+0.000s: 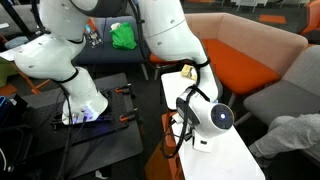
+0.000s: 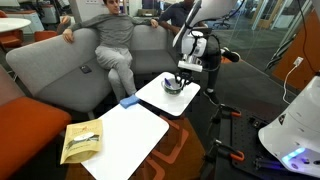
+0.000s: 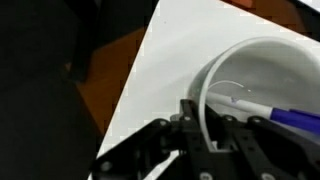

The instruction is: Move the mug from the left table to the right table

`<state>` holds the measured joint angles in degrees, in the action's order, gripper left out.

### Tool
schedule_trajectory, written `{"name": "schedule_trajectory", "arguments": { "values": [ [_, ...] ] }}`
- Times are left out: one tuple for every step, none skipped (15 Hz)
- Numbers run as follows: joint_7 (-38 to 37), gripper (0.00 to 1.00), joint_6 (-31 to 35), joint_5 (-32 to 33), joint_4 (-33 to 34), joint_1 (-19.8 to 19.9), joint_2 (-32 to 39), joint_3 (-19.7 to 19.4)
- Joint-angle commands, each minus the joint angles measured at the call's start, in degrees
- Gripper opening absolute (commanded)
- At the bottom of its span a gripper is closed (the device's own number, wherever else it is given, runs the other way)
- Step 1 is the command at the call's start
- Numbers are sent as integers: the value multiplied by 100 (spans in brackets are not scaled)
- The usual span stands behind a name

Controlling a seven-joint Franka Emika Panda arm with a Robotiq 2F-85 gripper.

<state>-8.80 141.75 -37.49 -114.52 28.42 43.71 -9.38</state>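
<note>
Mug (image 2: 175, 86) sits on the small squarish white desk (image 2: 196, 104), toward its far side, in an exterior view. End effector (image 2: 186, 72) comes straight down onto it from above, arm wrist vertical. In the wrist view the end effector (image 3: 203, 125) is narrow, with dark fingers (image 3: 190, 118) on either side of the mug (image 3: 262, 62) near wall, one inside the rim and one outside, pinching it. Mug interior looks pale, and a thin white and blue item (image 3: 285, 116) lies inside. Can't tell from any view if the mug base is touching the desk or just off it. Longer white desk (image 2: 135, 135) is right beside the small one, corners almost touching, with a tan paper bag (image 2: 82, 140) at its far end, overhanging the edge. Small blue item (image 2: 128, 101) is near the longer desk by the grey sofa (image 2: 45, 65). Person (image 2: 112, 40) is seated on the sofa. Green item (image 1: 123, 37) and orange sofa (image 1: 245, 45) are in the background of an exterior view
</note>
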Motion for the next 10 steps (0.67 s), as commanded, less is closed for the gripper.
{"name": "schedule_trajectory", "arguments": {
  "values": [
    [210, 3, 182, -268, -248, 96, -204, 149],
    [267, 3, 222, -352, -258, 130, -199, 202],
    [276, 3, 282, -374, -269, 99, -186, 199],
    [296, 3, 367, -400, -281, 62, -176, 192],
    [389, 3, 507, -476, -302, 87, -181, 256],
    [470, 3, 621, -546, -314, 125, -186, 326],
    [382, 3, 673, -516, -319, 57, -154, 292],
    [402, 3, 715, -538, -326, 57, -138, 322],
    [412, 3, 732, -551, -334, 75, -123, 359],
    [393, 3, 734, -547, -334, 72, -99, 373]
  ]
}}
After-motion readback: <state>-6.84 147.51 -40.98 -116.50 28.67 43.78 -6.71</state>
